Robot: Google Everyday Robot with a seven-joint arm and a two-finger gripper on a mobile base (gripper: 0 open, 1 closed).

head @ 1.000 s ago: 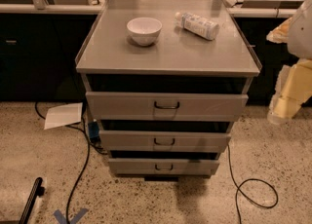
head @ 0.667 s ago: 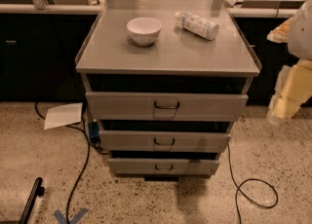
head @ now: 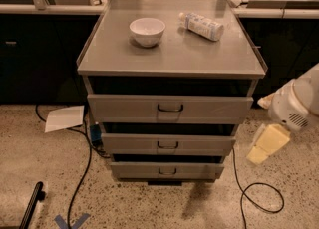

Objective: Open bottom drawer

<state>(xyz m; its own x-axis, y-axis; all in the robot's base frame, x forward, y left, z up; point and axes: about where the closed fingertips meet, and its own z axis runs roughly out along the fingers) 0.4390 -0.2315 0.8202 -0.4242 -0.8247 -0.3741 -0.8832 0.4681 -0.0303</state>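
The gripper point(head: 267, 145) now hangs off the right side of the cabinet point(head: 174, 56), below the front right corner of its top and about level with the middle drawer point(head: 132, 144). A second ago it was higher, up beside the top drawer point(head: 124, 108), so the arm has come down and a little inward toward the drawer fronts. The gripper is spread wide open; it holds nothing that shows. Nothing else has moved: the bowl point(head: 147, 30) sits toward the back left corner of the top, and the bottle point(head: 202, 25) lies on its side toward the back right corner. The bottom drawer point(head: 132, 170) is the lowest and narrowest front, just above the floor beneath the front edge, with its small dark handle point(head: 167, 171) at centre. It looks not yet pulled out, and the gripper is well apart from it, to the right and above. The descent reads as the start of the approach, so the task seems barely begun. The arm would have to drop further and swing left to come in front of the handle. A cable point(head: 259, 198) loops on the floor below the gripper, near the cabinet's right side, and could be in the way of a low reach.
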